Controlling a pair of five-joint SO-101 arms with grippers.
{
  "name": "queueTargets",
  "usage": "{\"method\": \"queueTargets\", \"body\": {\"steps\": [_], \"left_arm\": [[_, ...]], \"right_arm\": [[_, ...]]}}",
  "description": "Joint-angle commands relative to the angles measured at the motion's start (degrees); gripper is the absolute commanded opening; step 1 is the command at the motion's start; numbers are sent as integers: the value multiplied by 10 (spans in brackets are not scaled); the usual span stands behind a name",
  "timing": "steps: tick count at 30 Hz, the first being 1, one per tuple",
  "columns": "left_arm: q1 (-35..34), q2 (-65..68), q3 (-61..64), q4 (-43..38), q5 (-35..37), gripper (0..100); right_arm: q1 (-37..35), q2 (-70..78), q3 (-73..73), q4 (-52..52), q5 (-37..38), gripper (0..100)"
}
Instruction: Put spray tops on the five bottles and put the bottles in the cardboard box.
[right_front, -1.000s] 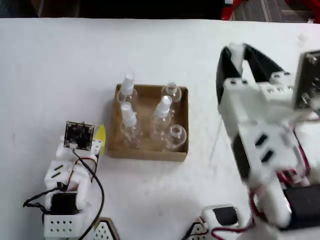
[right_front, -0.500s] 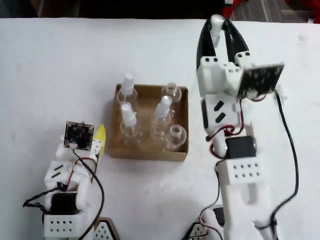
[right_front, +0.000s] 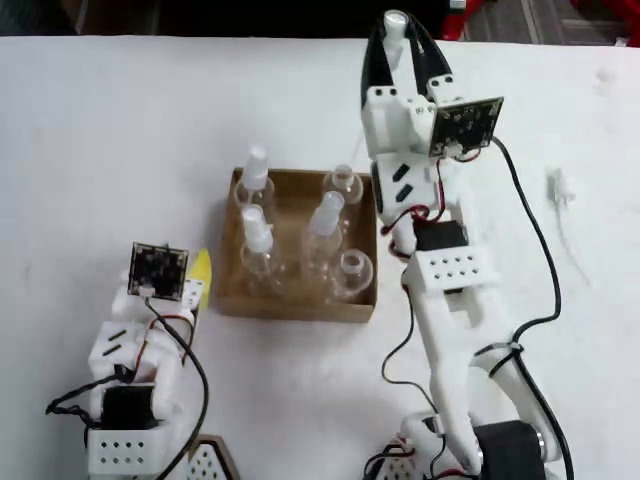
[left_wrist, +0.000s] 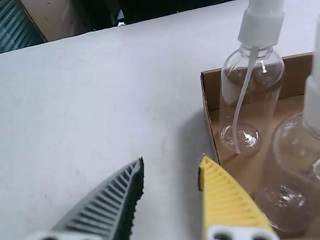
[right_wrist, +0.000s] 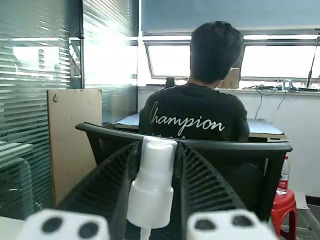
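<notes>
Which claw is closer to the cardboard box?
Left. The left gripper is just beside the cardboard box; the right gripper is beyond its far corner, gripping a spray top.

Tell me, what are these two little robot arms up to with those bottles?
The right gripper is shut on a white spray top, held near the far edge of the table. Five clear bottles stand in the cardboard box. Three wear spray tops; two, and, have open necks. The left gripper sits open beside the box, holding nothing.

Brn box (right_front: 298, 305); wht spray top (right_wrist: 151, 185); clr bottles (left_wrist: 252, 85).
</notes>
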Motion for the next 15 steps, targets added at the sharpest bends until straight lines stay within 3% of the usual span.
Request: {"method": "queueTargets", "body": {"steps": [1,8,15], "left_arm": [[5,-3,1,-5,-3,165],[5,-3,1,-4,-4,165],[3,-3,1,-3,-4,165]], "right_arm": [[-20,-15,-4,-13,8,16],[-53,14,-7,-55,133,16],[-74,2,1,-84,149,16]]}}
